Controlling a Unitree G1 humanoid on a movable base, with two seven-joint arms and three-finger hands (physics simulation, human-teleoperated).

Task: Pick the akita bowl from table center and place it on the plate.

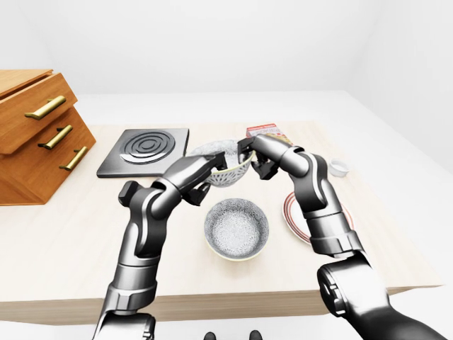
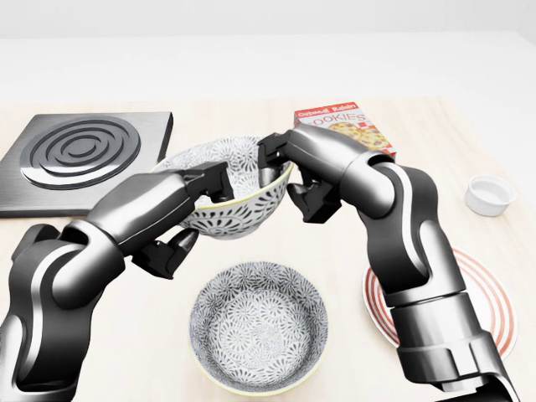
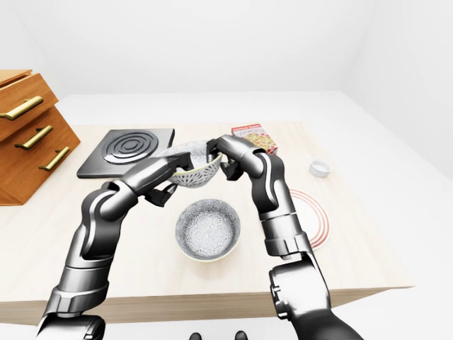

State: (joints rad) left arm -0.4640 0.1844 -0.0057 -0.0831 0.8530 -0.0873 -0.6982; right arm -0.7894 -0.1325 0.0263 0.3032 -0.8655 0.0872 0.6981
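Note:
The akita bowl [image 2: 234, 197], white with a dark speckled pattern and a yellowish rim, is at the middle of the head view, slightly tilted, held between both hands. My left hand [image 2: 201, 213] is shut on its left rim, thumb on top and fingers under the wall. My right hand [image 2: 289, 180] is shut on its right rim, fingers inside and thumb outside. The bowl hangs above the table. The plate [image 2: 494, 310], white with red rings, lies at the lower right, partly hidden behind my right forearm.
A second patterned bowl [image 2: 258, 335] stands on the table just below the held one. A cookie box [image 2: 343, 126] lies above the right hand, a small white cup [image 2: 488, 194] at the right, a black stove plate [image 2: 79, 155] at the left. A wooden drawer cabinet [image 1: 35, 134] stands far left.

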